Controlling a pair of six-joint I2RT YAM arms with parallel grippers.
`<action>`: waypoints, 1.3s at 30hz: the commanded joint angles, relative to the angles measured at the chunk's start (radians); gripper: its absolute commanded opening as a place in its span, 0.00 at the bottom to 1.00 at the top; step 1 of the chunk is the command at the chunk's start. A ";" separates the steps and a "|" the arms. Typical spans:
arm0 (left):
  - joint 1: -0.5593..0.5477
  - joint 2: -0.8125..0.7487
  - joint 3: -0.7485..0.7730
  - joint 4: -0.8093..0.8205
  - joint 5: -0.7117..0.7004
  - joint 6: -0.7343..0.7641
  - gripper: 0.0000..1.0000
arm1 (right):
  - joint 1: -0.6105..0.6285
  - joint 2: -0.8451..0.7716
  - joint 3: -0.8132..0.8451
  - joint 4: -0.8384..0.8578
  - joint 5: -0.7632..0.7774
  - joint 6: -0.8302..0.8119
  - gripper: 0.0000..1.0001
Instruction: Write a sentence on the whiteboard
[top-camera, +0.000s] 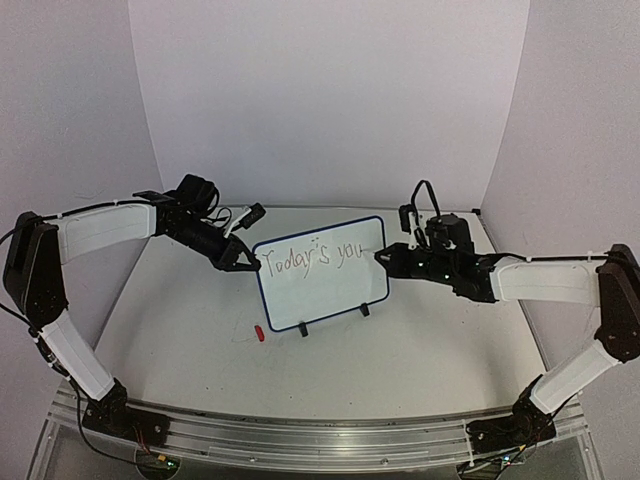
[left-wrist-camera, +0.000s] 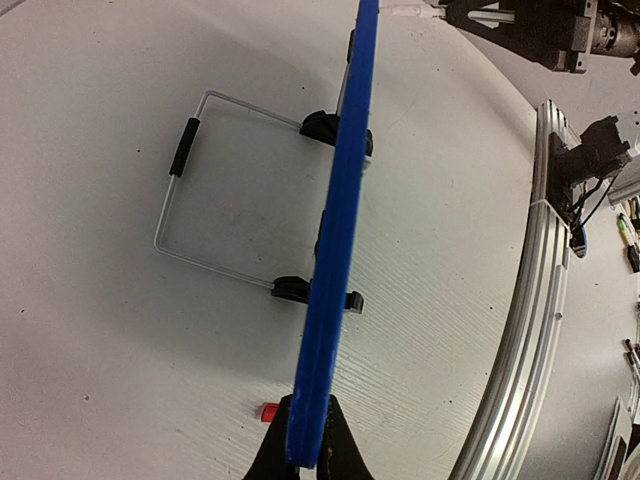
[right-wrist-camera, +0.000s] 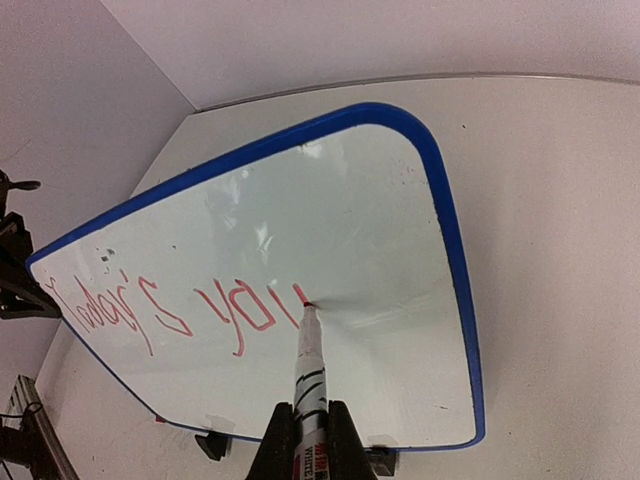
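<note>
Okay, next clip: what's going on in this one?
Two robot arms are writing on a small whiteboard that stands on the table. The left gripper is clamped on the board's left edge. The right gripper holds a red marker with its tip on the board. The sentence reads "Today's you" so far, with the tip still on the "u". A small red piece, perhaps the cap, lies in front of the board.
</note>
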 joint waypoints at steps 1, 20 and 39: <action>-0.009 0.046 0.014 -0.013 -0.091 0.038 0.00 | -0.005 -0.023 -0.029 0.000 0.026 0.014 0.00; -0.009 0.045 0.016 -0.013 -0.089 0.036 0.00 | -0.006 -0.122 -0.005 -0.017 0.015 -0.017 0.00; -0.009 0.049 0.015 -0.013 -0.089 0.037 0.00 | -0.006 -0.029 0.068 -0.018 0.035 -0.037 0.00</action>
